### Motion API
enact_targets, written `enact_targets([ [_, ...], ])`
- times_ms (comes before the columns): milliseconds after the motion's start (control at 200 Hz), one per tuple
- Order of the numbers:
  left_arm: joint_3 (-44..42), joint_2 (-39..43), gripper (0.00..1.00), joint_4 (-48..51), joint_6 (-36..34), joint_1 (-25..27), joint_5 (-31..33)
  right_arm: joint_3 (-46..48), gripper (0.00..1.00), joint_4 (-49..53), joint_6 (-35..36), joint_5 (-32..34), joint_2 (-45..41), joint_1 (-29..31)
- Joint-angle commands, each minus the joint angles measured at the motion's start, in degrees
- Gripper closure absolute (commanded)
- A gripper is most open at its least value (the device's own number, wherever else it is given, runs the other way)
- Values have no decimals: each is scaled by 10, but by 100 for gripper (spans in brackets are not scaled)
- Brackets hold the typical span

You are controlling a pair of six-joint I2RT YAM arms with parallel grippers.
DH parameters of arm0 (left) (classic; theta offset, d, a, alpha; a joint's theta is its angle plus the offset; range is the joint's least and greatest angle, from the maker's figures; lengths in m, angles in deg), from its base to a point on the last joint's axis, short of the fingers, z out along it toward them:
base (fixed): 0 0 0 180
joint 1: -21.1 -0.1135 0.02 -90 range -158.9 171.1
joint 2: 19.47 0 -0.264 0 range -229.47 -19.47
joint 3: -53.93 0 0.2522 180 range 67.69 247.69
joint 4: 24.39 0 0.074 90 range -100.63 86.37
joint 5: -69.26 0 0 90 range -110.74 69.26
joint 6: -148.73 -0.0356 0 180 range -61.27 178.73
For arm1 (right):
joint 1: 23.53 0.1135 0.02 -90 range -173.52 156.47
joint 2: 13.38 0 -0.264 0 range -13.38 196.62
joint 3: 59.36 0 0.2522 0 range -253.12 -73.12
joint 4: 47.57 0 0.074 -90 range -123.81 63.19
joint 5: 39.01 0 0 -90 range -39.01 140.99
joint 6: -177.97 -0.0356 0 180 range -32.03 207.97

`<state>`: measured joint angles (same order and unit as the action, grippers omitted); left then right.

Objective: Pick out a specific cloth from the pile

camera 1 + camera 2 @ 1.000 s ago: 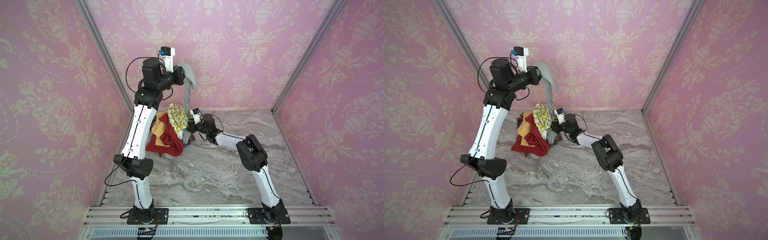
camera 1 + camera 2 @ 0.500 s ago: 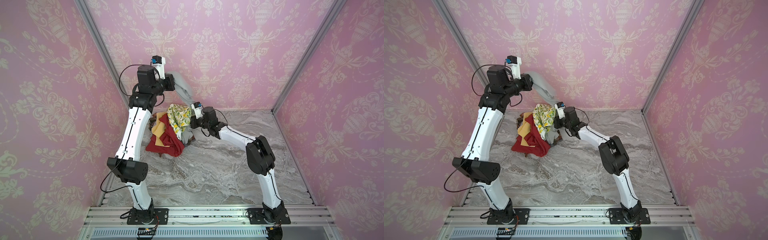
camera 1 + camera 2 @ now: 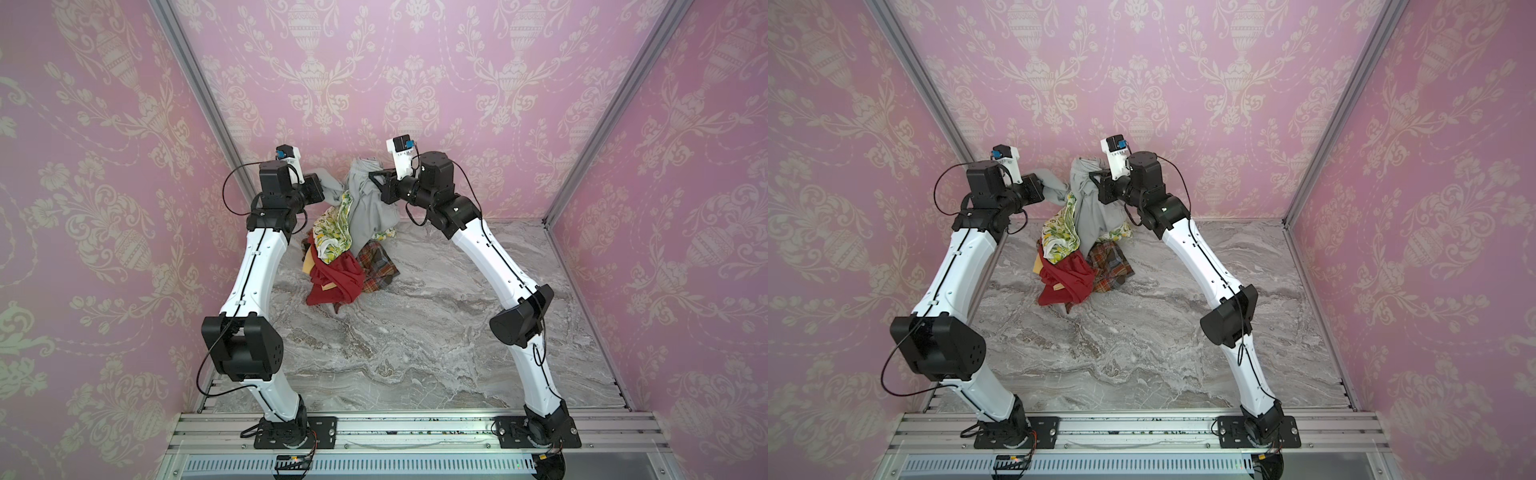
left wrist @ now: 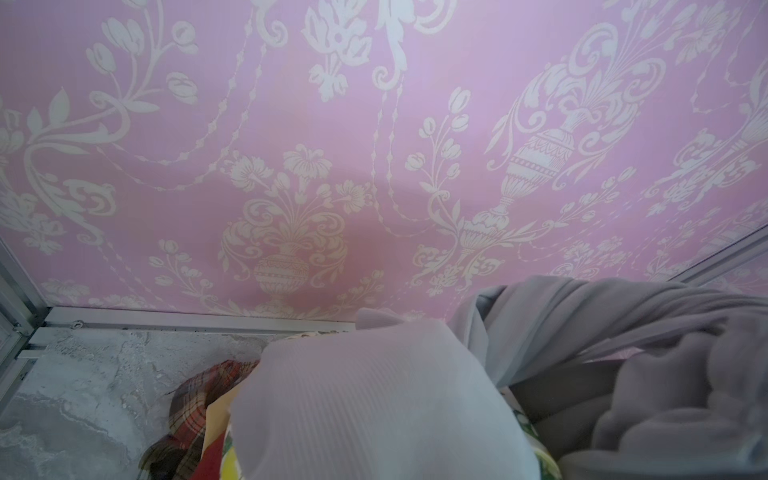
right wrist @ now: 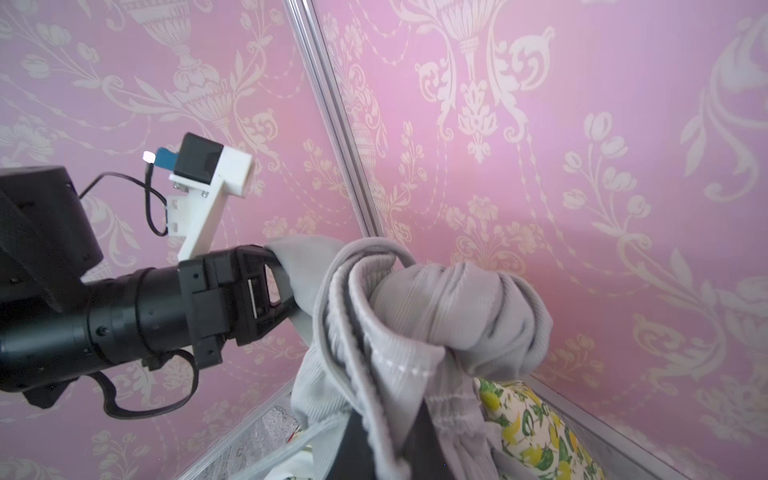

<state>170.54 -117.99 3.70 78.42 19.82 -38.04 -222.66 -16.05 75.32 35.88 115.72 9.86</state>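
White arms [image 3: 257, 270] (joints [image 3: 245, 345], cables [image 3: 206, 365] apparently black)

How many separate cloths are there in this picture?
5. Grey cloth, lifted highest; lemon-print cloth hanging just below it; red cloth at the front; plaid cloth right of the red; yellow cloth peeking out left of it. Others may be hidden.

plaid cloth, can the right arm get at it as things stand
Probably not yet: the plaid cloth lies uncovered on that arm's side, but the right gripper is shut on the raised grey cloth.
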Motion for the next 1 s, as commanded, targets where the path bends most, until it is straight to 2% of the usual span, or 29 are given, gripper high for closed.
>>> enact_targets([
  [0,-16,30,100,-42,16,-2,2,-16,100,-45,21,29,-10,0],
  [175,-34,31,100,-94,37,-2,-44,23,100,-95,42,63,-46,-3],
  [425,-61,26,100,-166,71,0,-102,-40,100,-143,45,76,-48,-8],
  [570,-116,36,100,-264,80,10,-178,-35,100,-149,42,70,-60,-10],
  [690,-163,39,90,-347,81,26,-249,1,100,-140,43,74,-74,-10],
  [821,-213,40,78,-421,98,36,-299,60,100,-149,41,87,-94,-10],
  [996,-288,37,62,-516,103,52,-356,74,100,-141,27,88,-98,-18],
])
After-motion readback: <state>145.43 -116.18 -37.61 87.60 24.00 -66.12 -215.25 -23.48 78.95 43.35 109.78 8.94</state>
